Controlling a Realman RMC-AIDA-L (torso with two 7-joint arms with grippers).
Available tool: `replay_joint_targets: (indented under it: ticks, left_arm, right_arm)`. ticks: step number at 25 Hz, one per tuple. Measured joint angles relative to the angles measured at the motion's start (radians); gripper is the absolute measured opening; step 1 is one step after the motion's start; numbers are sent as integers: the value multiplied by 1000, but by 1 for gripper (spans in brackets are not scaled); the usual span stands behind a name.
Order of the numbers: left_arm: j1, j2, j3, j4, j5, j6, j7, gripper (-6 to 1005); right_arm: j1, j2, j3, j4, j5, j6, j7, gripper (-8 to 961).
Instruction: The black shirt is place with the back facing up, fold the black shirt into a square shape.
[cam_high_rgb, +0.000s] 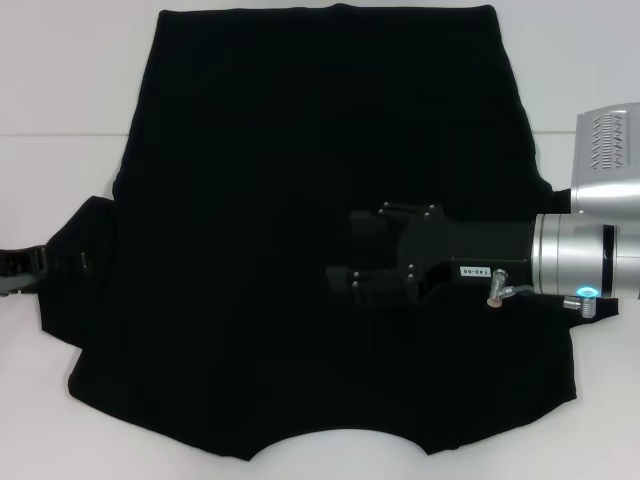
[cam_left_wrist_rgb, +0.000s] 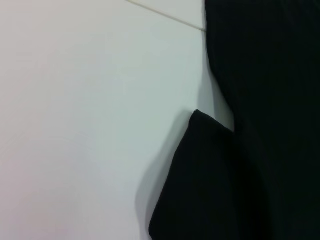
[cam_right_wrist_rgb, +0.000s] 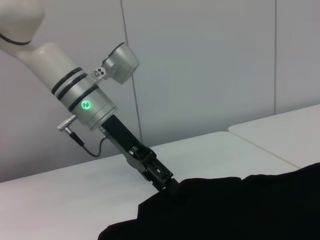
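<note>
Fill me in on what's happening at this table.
A two-armed robot is folding a black shirt that lies spread on the white table. The left tool is down at the shirt's left sleeve, at its edge, open and not holding it. The right tool reaches in over the middle of the shirt from the right side. No lettering shows, and the body of the shirt has not been folded yet.
</note>
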Motion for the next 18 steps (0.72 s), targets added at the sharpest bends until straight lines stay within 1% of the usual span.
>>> replay_joint_targets:
  ticks: [15,18]
  left_arm:
    - [10,-3,-1,-3,1,-13,-1,887]
    - [10,-6,10,-3,1,-6,-1,887]
  right_arm:
    - [-8,0,2,0,0,0,-1,878]
    - [-8,-1,2,0,0,0,-1,878]
